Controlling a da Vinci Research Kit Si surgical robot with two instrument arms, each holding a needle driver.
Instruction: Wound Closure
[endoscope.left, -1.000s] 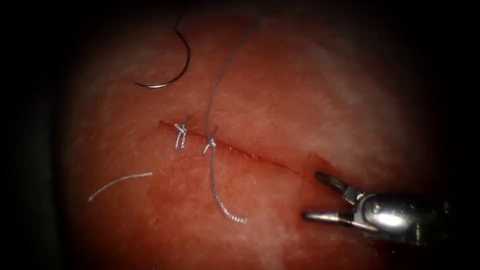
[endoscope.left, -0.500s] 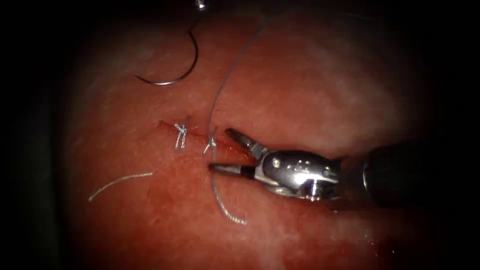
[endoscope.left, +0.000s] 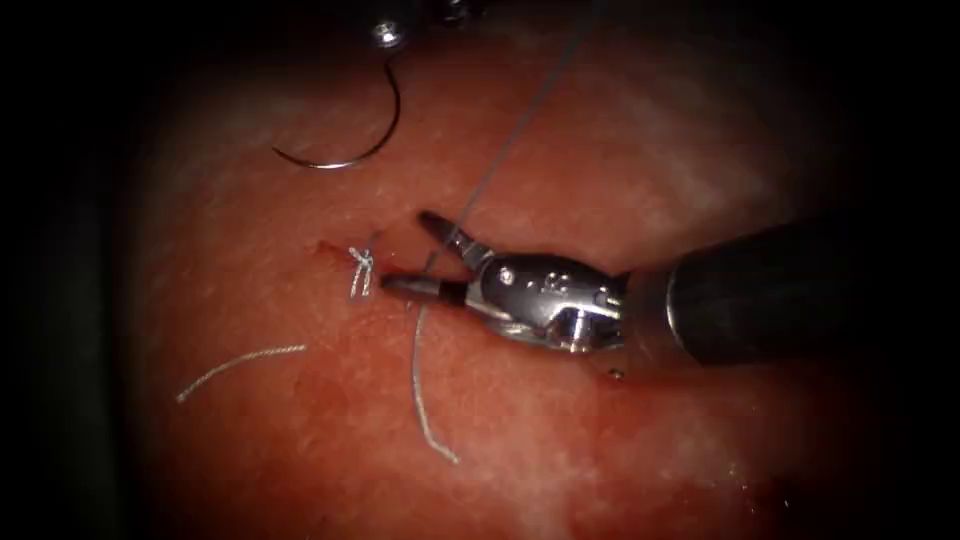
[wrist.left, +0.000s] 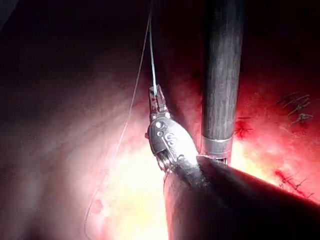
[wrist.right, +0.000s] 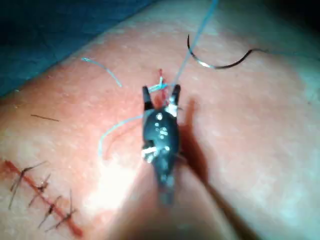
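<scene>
Right gripper (endoscope.left: 412, 252) open astride thread (endoscope.left: 500, 160) | needle (endoscope.left: 345, 150) apart, on tissue (endoscope.left: 620, 150)

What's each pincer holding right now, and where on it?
Left pincer grips the thread at the upper end of its taut stretch. Right pincer holds nothing, open astride that thread. The needle lies free on the tissue.

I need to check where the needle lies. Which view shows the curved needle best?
The endoscope view: the dark curved steel needle lies whole on the pink pork tissue, above the cut, held by neither tool. The right wrist view also shows the needle lying free, beyond the open right pincer.
</scene>
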